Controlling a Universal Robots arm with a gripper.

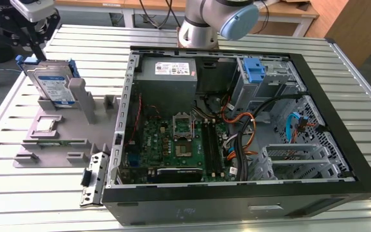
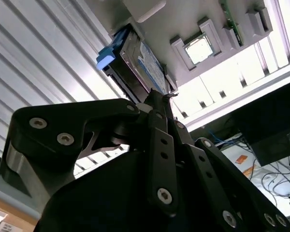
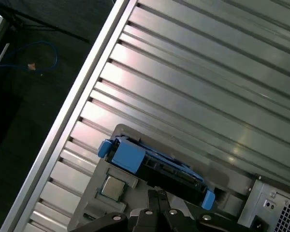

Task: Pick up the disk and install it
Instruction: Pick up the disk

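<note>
Claw (image 1: pixel 39 51) just above disk (image 1: pixel 51 85), upright in stand (image 1: pixel 62 141)

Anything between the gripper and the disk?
Nothing visible. The gripper is just over the upper edge of the disk, which stands upright in the grey holder on the exterior view's left.

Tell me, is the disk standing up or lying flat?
Standing up. The disk sits on its edge in the grey holder, with its label showing.

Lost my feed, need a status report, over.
Gripper at top edge of disk. Disk upright in grey holder, not yet in the case. No obstruction seen.
</note>
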